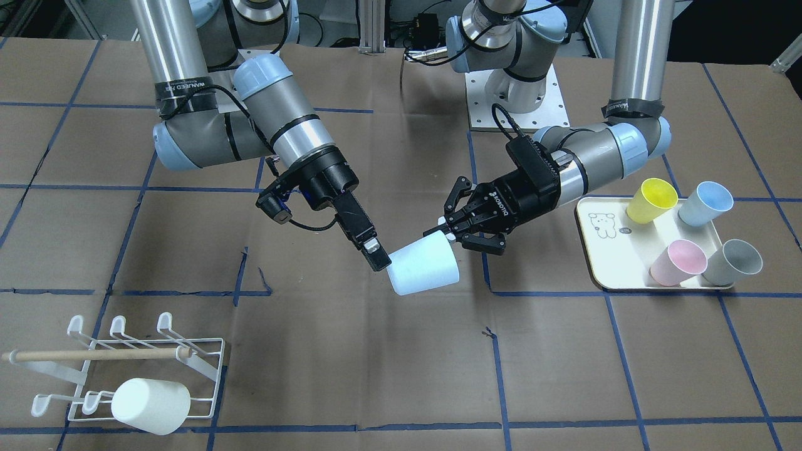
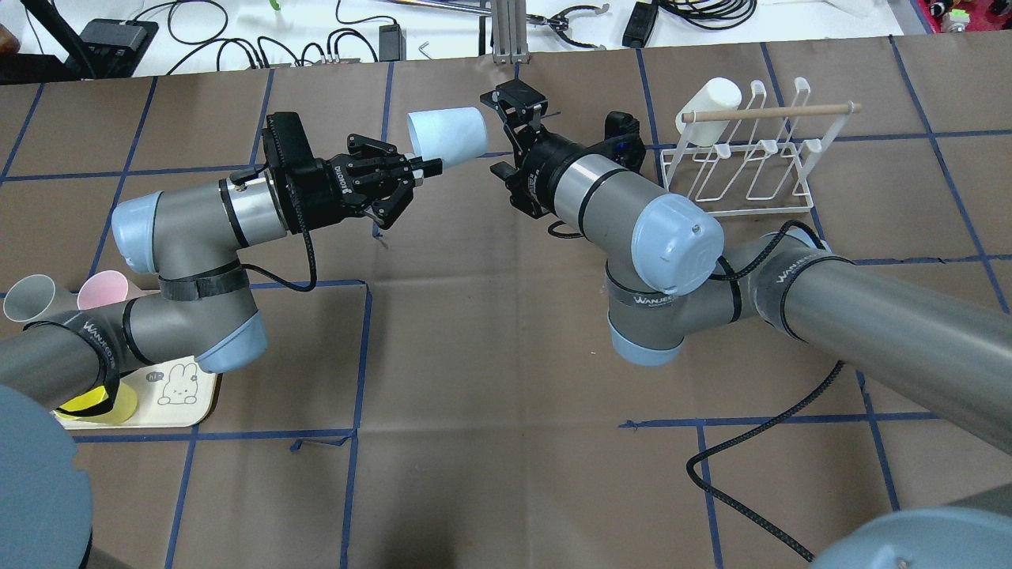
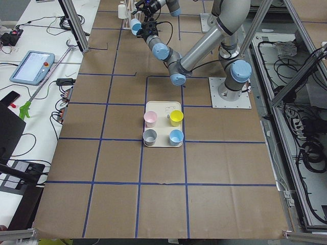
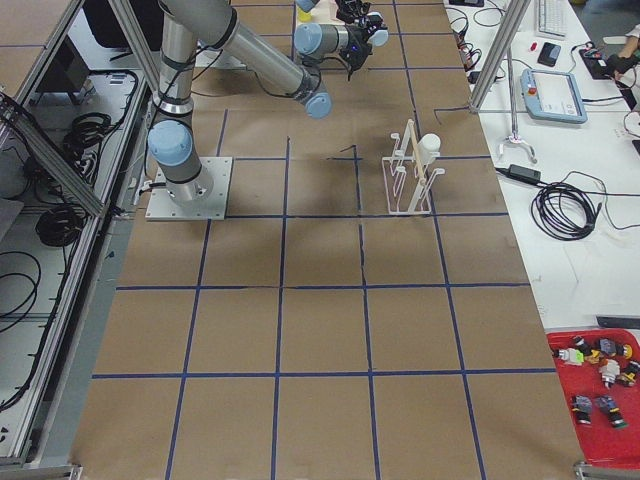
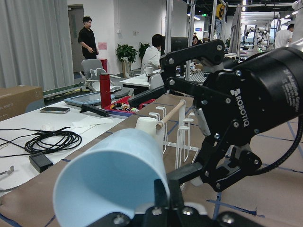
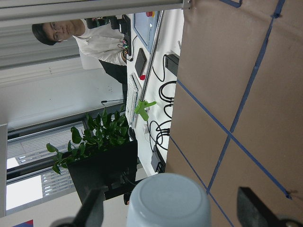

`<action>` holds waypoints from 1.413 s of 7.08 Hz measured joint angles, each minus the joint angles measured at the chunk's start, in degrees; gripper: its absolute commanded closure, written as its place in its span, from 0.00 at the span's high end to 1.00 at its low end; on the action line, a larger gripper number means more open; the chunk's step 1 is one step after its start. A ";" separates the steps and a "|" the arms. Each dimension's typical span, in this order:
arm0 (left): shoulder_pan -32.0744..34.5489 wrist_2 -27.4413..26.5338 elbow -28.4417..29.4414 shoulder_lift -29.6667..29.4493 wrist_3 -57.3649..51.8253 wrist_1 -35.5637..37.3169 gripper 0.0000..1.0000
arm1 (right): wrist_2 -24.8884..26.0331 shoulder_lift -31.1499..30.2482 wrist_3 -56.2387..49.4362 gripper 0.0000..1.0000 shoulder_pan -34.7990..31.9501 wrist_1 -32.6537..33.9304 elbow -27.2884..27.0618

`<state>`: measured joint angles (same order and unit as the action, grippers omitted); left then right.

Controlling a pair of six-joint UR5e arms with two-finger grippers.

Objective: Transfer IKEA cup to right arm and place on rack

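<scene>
Aloft, left claw [image 2: 431,166] pinches the rim of the blue cup [image 2: 447,134]; right claw [image 2: 492,133] gapes around its base.

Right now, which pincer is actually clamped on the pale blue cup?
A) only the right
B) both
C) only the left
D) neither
C: the left pincer pinches the rim of the cup, while the right pincer stands open astride the cup's base, with a gap on each side in the right wrist view.
</scene>
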<state>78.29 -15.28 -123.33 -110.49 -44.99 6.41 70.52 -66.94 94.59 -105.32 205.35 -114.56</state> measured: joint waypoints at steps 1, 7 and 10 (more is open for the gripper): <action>0.01 -0.01 0.05 0.04 0.13 0.00 0.09 | 0.30 0.44 0.64 0.98 -0.61 -0.02 0.65; 0.02 -0.01 0.02 0.15 1.40 0.91 0.11 | 3.47 4.05 2.67 0.84 -3.95 -0.10 5.70; 0.01 -0.01 0.02 0.29 1.73 1.05 0.12 | 3.41 4.18 2.71 0.80 -4.01 -0.20 5.78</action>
<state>78.31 -15.29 -123.31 -110.20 -43.26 7.46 73.93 -62.77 97.30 -109.33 205.15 -108.78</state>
